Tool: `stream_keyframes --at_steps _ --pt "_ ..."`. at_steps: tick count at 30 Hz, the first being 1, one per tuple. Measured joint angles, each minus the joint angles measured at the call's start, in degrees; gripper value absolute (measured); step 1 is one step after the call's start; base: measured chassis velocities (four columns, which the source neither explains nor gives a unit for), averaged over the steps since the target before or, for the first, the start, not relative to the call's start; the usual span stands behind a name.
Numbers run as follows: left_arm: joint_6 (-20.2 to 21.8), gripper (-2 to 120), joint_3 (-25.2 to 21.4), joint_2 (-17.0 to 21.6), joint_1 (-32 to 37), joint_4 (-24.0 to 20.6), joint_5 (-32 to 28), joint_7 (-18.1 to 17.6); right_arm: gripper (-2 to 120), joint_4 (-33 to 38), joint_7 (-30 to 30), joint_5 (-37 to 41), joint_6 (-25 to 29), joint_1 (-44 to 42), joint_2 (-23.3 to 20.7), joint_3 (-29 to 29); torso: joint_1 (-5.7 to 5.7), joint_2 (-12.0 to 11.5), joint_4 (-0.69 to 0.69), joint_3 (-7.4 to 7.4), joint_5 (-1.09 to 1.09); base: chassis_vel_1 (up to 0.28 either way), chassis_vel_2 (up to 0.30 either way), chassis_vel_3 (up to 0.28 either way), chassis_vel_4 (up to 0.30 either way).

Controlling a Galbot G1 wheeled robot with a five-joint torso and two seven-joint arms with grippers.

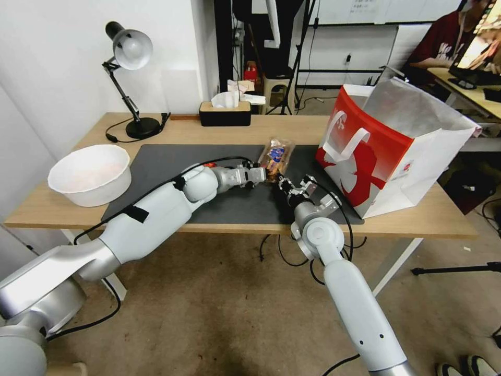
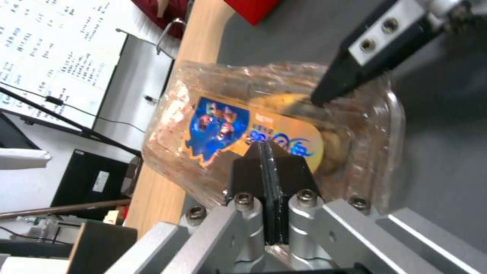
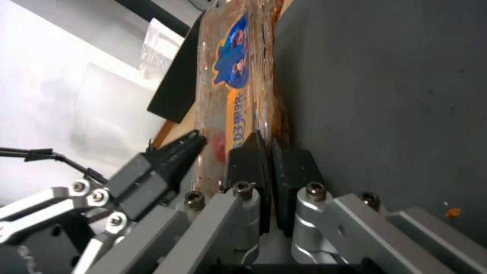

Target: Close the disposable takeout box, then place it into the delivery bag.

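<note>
The disposable takeout box point(image 1: 276, 155) is a clear clamshell with a blue and orange label point(image 2: 223, 129), its halves together, raised at a tilt over the dark mat point(image 1: 172, 162). My left gripper point(image 1: 264, 175) is shut on nothing, its tips at the top of the box point(image 2: 267, 158). Just right of it, my right gripper point(image 1: 282, 184) is shut on the near edge point(image 3: 267, 152), where the box point(image 3: 236, 76) stands edge-on. The delivery bag point(image 1: 383, 151), red and white with a white handle, stands open on the table's right side, a short way from the box.
A large white bowl point(image 1: 91, 173) sits at the table's left edge. A black desk lamp point(image 1: 130, 78) and a black tissue box point(image 1: 225, 112) stand along the back. The wooden table point(image 1: 292, 128) ends just past the bag.
</note>
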Motion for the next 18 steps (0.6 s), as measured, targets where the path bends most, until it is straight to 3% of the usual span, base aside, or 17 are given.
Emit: stream_keyframes --at_steps 7,11,14,18 --pt "0.65 0 -1.78 1.47 0.01 -2.46 -1.94 -0.32 0 -0.03 -0.34 -0.12 0.18 0.09 0.1 0.01 -0.01 0.01 -0.02 -0.01 -0.01 0.0 0.0 0.0 0.0" --pt "2.26 0 -4.24 3.71 0.01 -5.69 -6.75 -0.92 0 -0.01 -0.82 -0.7 0.32 0.0 0.06 -0.05 -0.02 0.02 -0.02 -0.02 -0.01 0.0 0.0 0.0 0.0" --pt "4.85 0 -7.3 7.86 0.19 -10.63 -14.53 -1.95 0 0.58 -1.28 -1.06 0.48 -0.22 -0.37 -0.07 -0.01 0.02 -0.04 -0.02 -0.01 0.0 0.0 0.0 0.0" --pt "6.48 0 -9.86 11.47 1.73 -14.46 -19.77 -2.69 0 1.19 -1.54 -1.09 0.62 -0.36 -1.09 -0.04 -0.02 0.03 -0.02 -0.03 -0.02 0.0 0.0 0.0 0.0"
